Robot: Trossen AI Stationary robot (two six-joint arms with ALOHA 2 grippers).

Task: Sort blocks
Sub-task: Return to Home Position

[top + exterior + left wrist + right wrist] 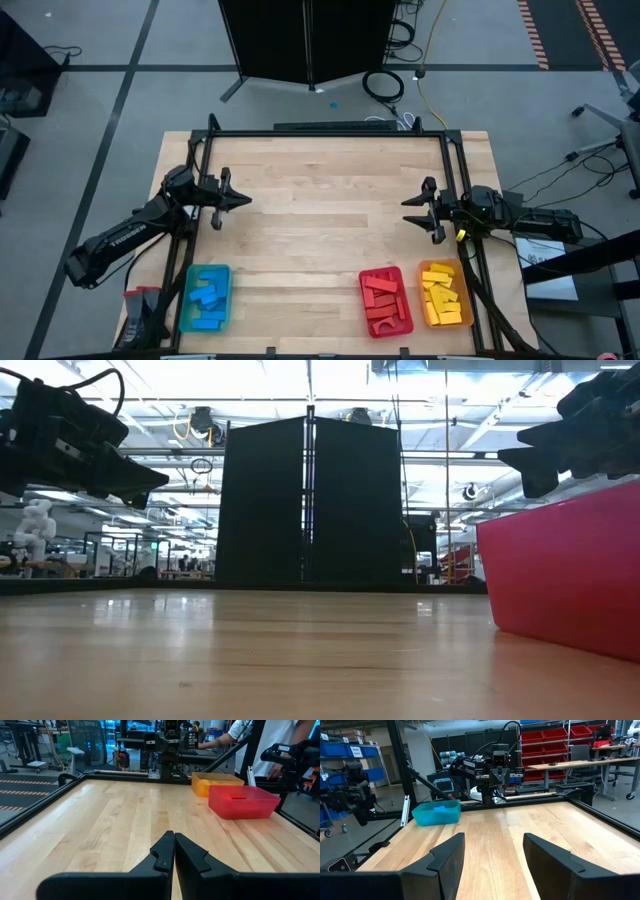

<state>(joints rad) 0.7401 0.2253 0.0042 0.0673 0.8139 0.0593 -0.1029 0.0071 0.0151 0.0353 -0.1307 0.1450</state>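
Observation:
The blocks lie sorted in three trays near the table's near edge: blue blocks (205,297) in a teal tray (185,300), red blocks (384,300) in a red tray (363,302), yellow blocks (441,292) in an orange tray (424,300). My left gripper (244,200) hovers above the table's left side, shut and holding nothing; its fingers (174,851) meet in the left wrist view. My right gripper (408,212) hovers above the table's right side, open and holding nothing, with a wide gap (492,865) between its fingers.
A black frame (325,133) runs along the table's far edge and both sides. The bare wooden tabletop (325,210) lies between the two grippers. In the low view the red tray's wall (565,575) stands close on the right. A person (280,750) stands off the table's near right corner.

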